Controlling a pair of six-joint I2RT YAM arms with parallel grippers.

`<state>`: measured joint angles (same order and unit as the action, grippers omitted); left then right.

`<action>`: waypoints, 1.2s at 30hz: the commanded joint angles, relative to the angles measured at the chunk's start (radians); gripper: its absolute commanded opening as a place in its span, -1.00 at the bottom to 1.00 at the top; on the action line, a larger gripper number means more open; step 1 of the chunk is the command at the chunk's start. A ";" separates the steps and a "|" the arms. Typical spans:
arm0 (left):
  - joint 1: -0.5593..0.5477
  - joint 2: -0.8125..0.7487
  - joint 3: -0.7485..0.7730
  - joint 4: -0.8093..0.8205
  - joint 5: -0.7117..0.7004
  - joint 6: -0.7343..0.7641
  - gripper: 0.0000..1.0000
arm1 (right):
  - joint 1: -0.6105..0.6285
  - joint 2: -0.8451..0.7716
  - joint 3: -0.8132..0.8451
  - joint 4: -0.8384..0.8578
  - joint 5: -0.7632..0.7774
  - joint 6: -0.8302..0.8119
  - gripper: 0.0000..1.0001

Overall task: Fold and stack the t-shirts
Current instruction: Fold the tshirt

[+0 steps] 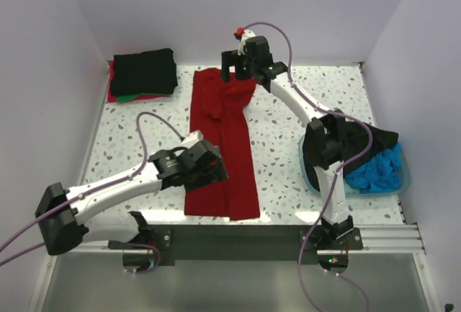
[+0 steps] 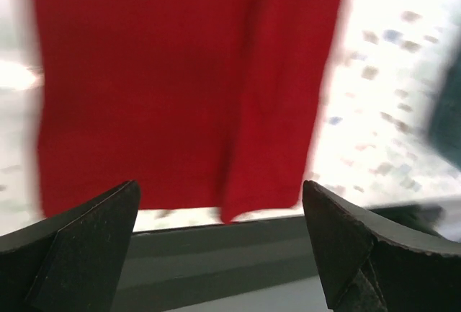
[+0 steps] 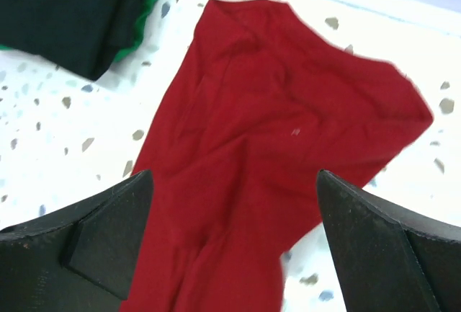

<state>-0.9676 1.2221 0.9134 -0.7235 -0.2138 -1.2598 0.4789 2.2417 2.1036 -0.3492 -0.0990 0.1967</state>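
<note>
Up top: speckled white bench [image 1: 288,110], lilac walls [image 1: 72,24]. Dark red t-shirt [image 1: 223,161] stretched mid-bench, nearly far edge to near edge; black-green stack [image 1: 144,73] in far left corner. Left wrist: left gripper [image 2: 220,186] gaping over the near hem. Right wrist: right gripper [image 3: 234,175] gaping too, over collar end.

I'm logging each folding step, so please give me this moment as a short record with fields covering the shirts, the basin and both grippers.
red t-shirt: long narrow strip lying flat on the table, mid-table
stack: far left corner, black on top, green and red edges beneath
basin: right side, holding a crumpled blue shirt and a black shirt
left gripper: open, over the strip's near end, holding nothing
right gripper: open, over the strip's far end, holding nothing
</note>
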 commanded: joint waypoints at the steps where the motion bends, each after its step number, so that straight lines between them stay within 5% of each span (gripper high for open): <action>1: 0.055 -0.104 -0.096 -0.284 -0.167 -0.085 1.00 | 0.047 -0.024 -0.057 -0.164 0.042 0.118 0.97; 7: 0.204 -0.228 -0.246 -0.235 -0.122 0.014 1.00 | 0.078 0.131 0.077 -0.221 0.041 0.121 0.97; 12: 0.205 -0.198 -0.272 -0.165 -0.090 0.059 1.00 | 0.070 0.292 0.258 -0.243 0.097 0.075 0.97; 19: 0.213 -0.101 -0.280 -0.091 -0.044 0.112 1.00 | 0.023 0.398 0.240 -0.224 0.156 0.033 0.97; 26: 0.219 -0.087 -0.318 0.028 0.042 0.172 1.00 | -0.071 0.499 0.355 -0.223 0.016 0.009 0.97; 36: 0.237 -0.046 -0.349 0.127 0.091 0.211 1.00 | -0.069 0.394 0.364 -0.189 -0.036 -0.170 0.97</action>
<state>-0.7399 1.1675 0.5850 -0.6716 -0.1543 -1.0794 0.4038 2.6789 2.4458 -0.4770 -0.0978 0.1093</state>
